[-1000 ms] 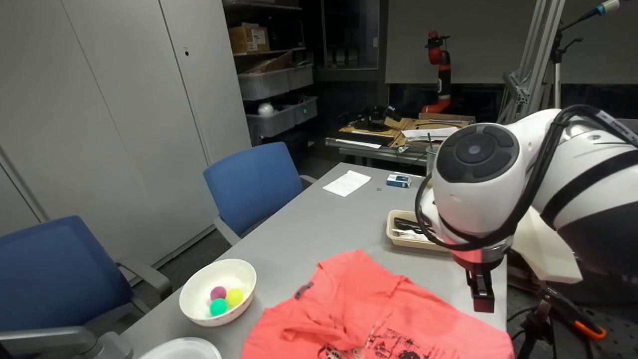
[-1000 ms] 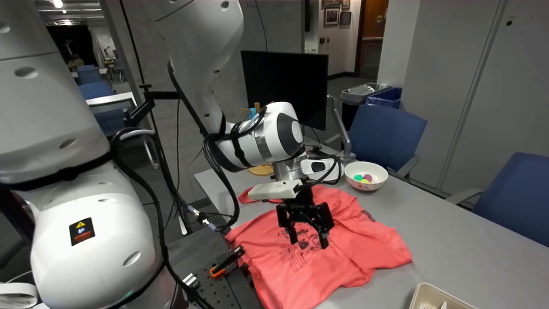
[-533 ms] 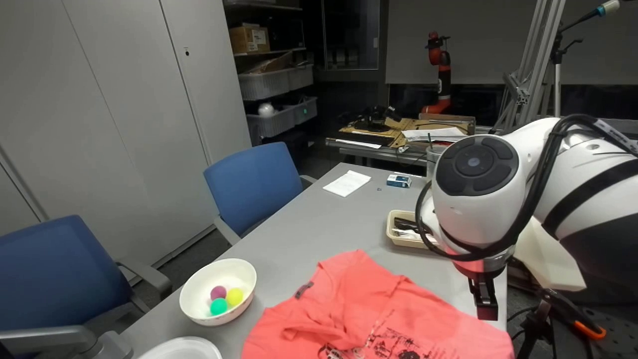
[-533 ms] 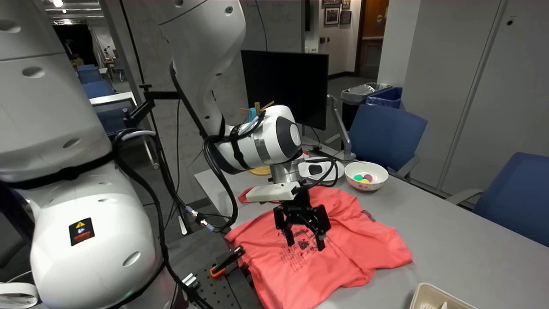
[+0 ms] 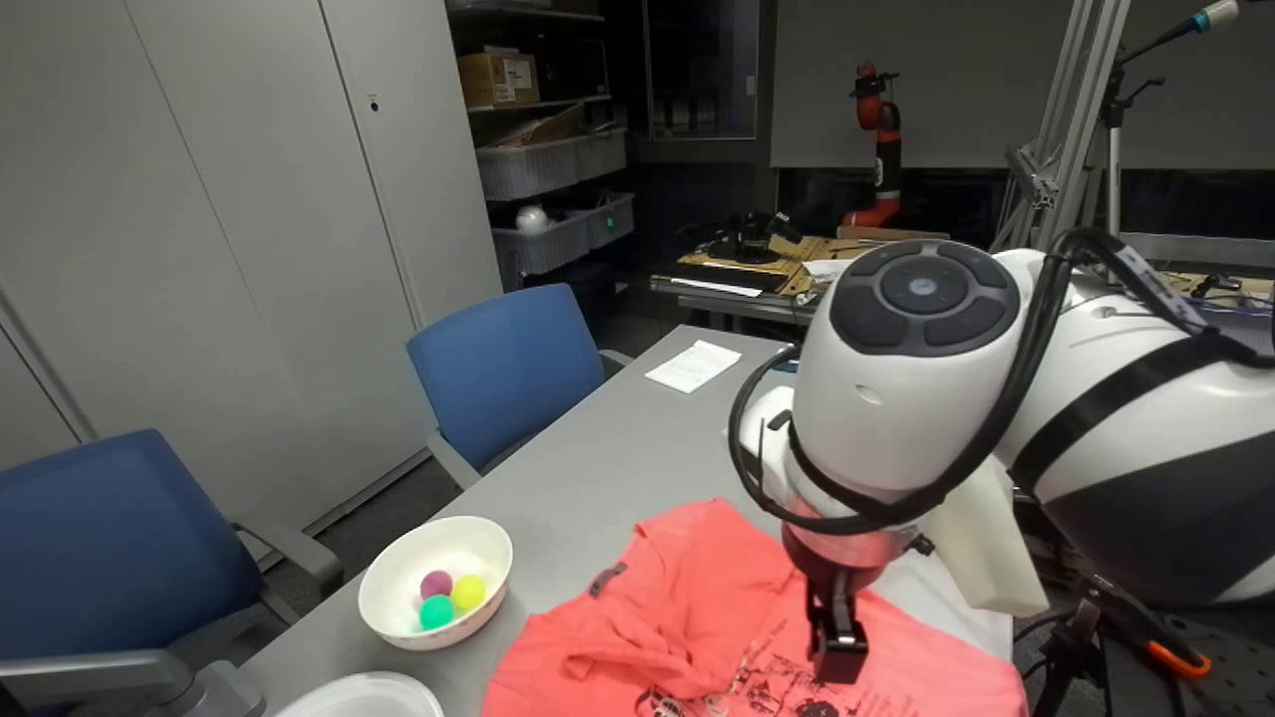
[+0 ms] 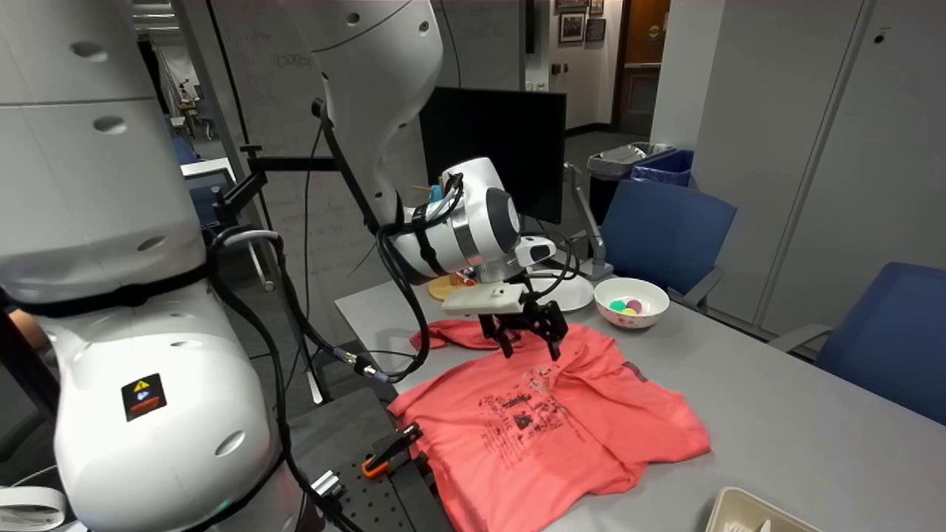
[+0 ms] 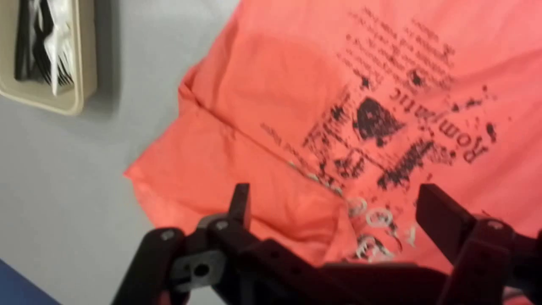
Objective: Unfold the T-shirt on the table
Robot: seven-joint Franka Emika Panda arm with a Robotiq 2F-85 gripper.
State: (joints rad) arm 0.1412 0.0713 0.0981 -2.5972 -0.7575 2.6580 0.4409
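Though the T-shirt (image 6: 547, 443) lies largely spread, a flap (image 7: 237, 165), perhaps a sleeve, is left to unfold, and the gripper (image 6: 531, 353) hangs wide-jawed, gripping nothing.

Three bright balls (image 5: 436, 612) sat in a white bowl (image 5: 443, 548), a plate (image 6: 576, 295) just beside; I noticed cutlery (image 7: 54, 55) in a beige tray (image 7: 87, 63).

The pincer (image 7: 333, 197) hangs, 2 jaws wide apart, over the partly folded T-shirt (image 7: 322, 106).
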